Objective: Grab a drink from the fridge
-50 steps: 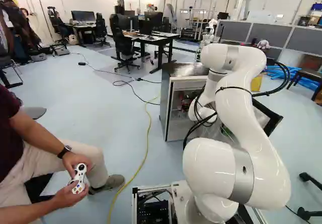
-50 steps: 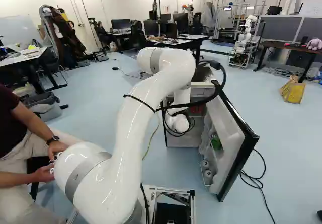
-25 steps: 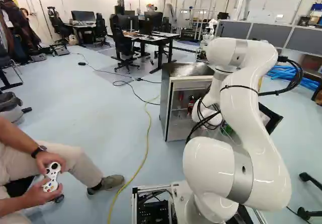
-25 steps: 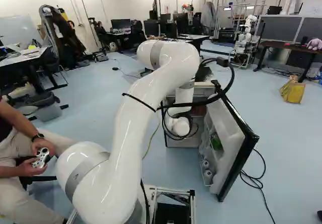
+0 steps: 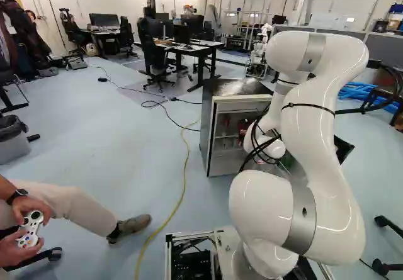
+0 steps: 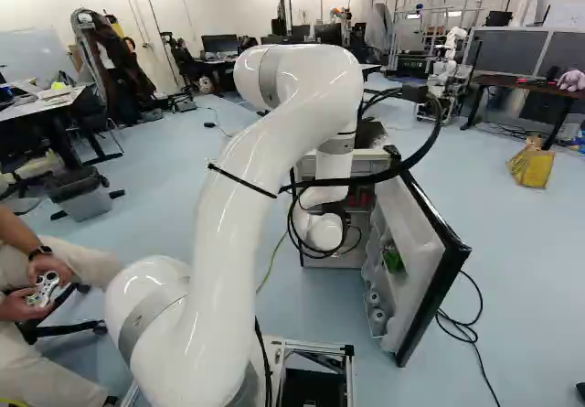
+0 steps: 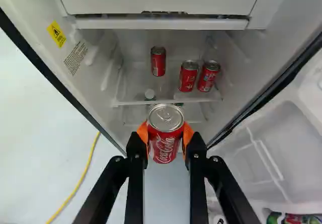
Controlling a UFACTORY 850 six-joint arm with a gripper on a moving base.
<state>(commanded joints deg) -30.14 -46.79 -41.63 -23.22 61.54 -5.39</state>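
Pale blue floor (image 5: 107,135) around the fridge (image 5: 236,86), with a yellow cable (image 5: 184,179) along it and the open door (image 6: 411,251) swung out at the right of the right base view. Inside, on the shelf (image 7: 133,103), three red cans (image 7: 157,63) upright, one apart and two close together. Nearer the wrist camera, at the mouth of the fridge, the drink can (image 7: 165,151), held by the black gripper (image 7: 166,137), with orange pads (image 7: 142,132) pressed in from opposite sides. Directly between the fingertips, lid uppermost, long axis roughly upright and crosswise to the line of reach. Seemingly past the shelf's front edge, with bare floor in sight below. By all signs, grasp made and withdrawal under way or close at hand. Next, best to draw straight back towards the base, can kept level, before any swing sideways. Too early a turn towards the door, and a likely knock against the door or its racks; too loose a squeeze, and possibly a slip downwards.
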